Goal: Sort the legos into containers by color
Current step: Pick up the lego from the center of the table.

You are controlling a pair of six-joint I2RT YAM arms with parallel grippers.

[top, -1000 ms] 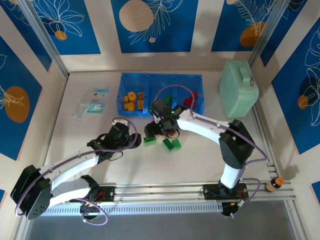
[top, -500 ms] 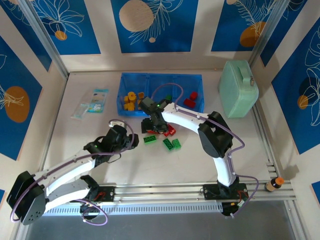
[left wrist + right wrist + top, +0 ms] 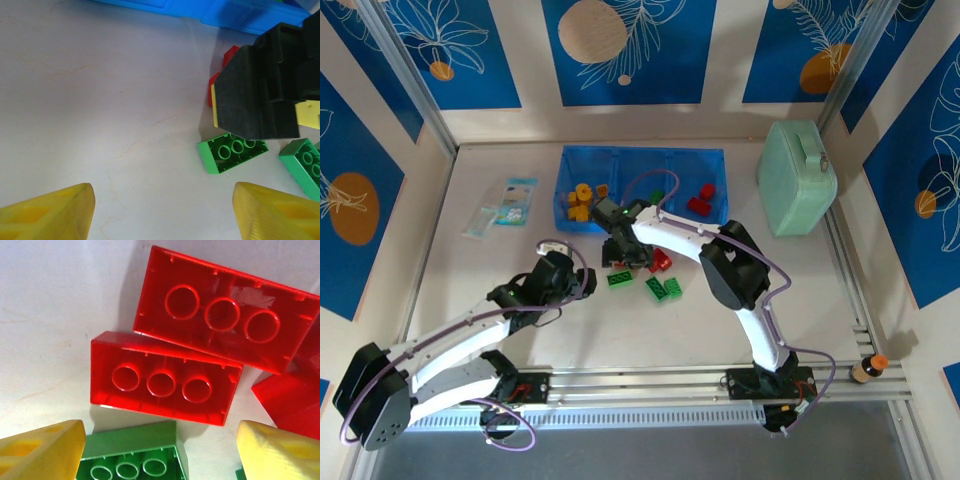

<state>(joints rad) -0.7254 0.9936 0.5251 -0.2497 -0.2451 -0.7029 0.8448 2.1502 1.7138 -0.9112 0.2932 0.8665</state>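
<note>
The blue containers stand at the back. Yellow legos lie in the left bin, a green one in the middle, red ones in the right. On the table lie loose legos: two upside-down red bricks, a green brick and more green. My right gripper hangs open low over them, the green brick by its left finger. My left gripper is open over bare table to the left.
A mint-green lidded case sits at the back right. Clear packets lie at the back left. Walls close in the table on three sides. The blue tray's front edge runs just behind the loose bricks.
My right arm has folded leftward, and its gripper has shifted slightly back over the red bricks. The left gripper has barely moved.
</note>
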